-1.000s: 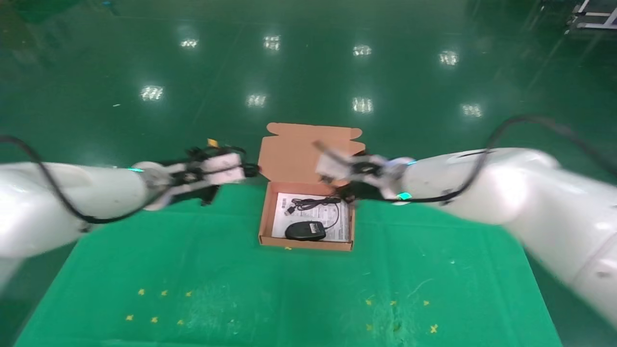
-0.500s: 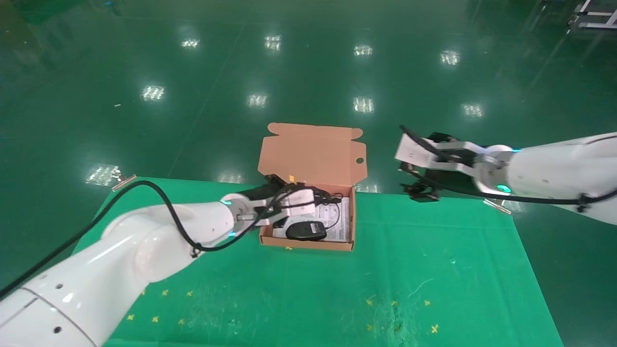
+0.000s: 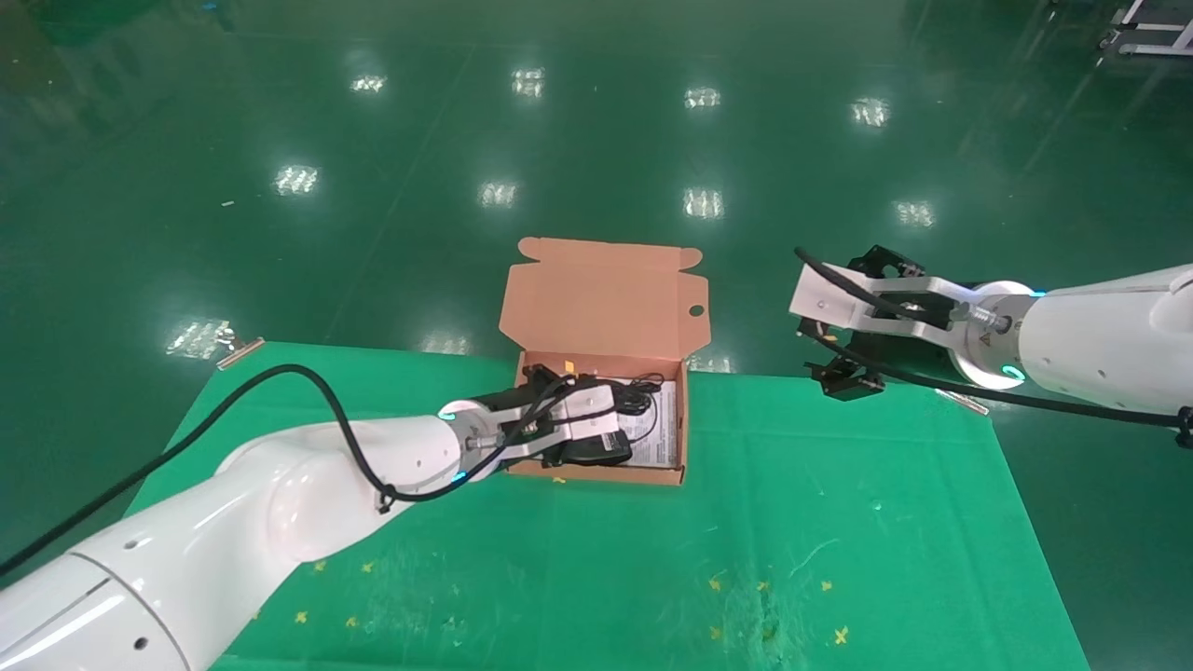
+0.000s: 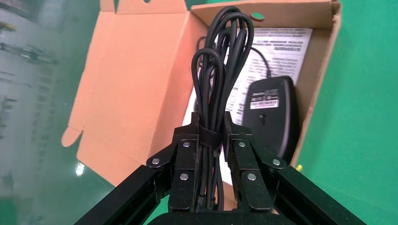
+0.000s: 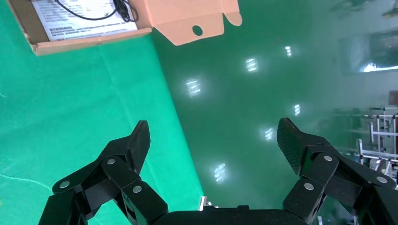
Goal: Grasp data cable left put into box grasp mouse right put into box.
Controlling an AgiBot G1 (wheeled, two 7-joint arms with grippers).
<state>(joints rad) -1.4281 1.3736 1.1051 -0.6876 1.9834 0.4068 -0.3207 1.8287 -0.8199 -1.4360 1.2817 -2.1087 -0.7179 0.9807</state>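
Left wrist view: left end effector [image 4: 210, 136] clamps the data cable [image 4: 220, 61] above the box [image 4: 141, 89].

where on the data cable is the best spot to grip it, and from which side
Grip the data cable at its banded waist, where the strands are strapped together, with fingers closing across the narrow width. Come in along the bundle's length from the short end. The left gripper holds it so now, above the box beside the mouse. The right gripper waits open.
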